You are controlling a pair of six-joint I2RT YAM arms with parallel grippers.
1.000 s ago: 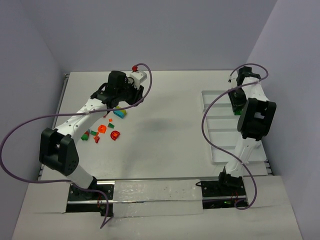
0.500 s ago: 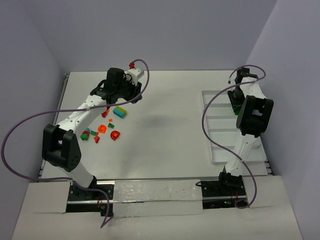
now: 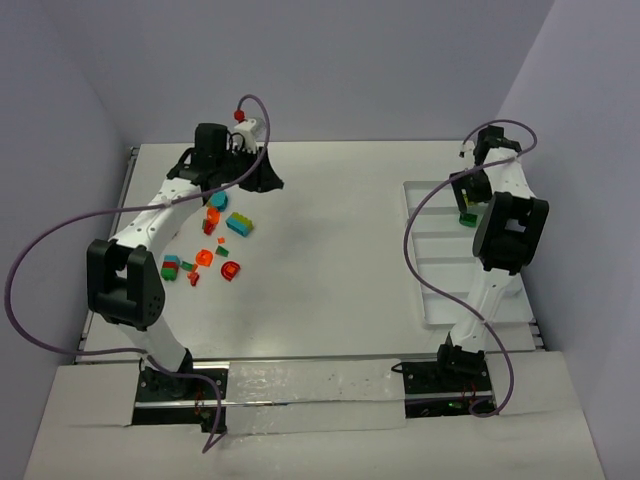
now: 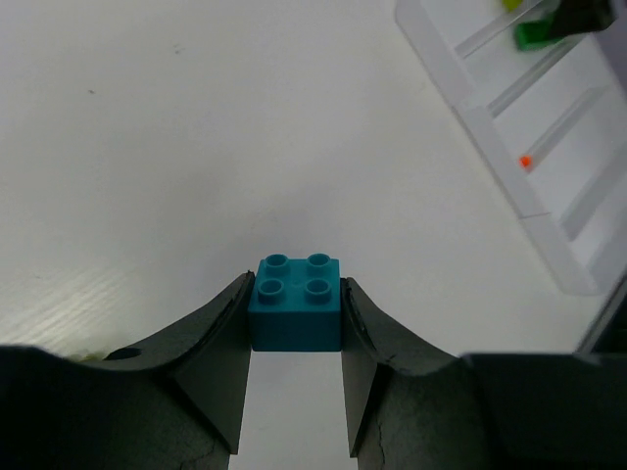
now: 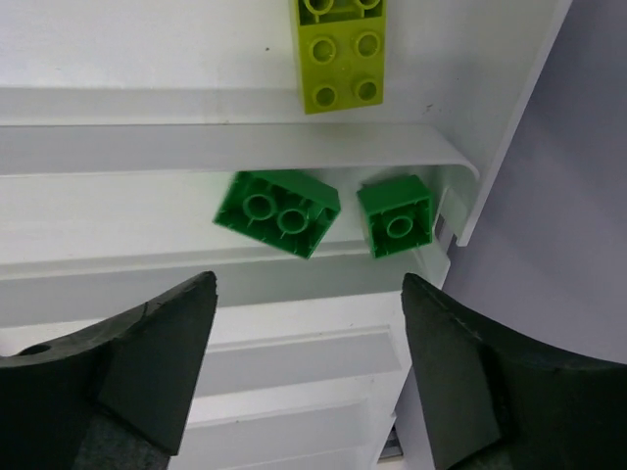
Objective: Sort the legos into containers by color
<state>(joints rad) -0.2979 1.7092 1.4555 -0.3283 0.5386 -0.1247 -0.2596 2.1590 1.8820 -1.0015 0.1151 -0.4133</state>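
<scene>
L tool [image 4: 296,294] pinching teal brick [image 4: 294,315]; R tool [image 5: 306,294] spread (above tray [image 5: 196,147]).

White table [image 3: 330,260]: loose legos [image 3: 205,257] in red, orange, green and teal clustered on its left part, a long white divided tray [image 3: 450,290] lying flat along its right edge.

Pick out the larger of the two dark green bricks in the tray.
The oblong brick, on the left in the right wrist view, showing two round tubes; the square brick beside it shows one.
</scene>
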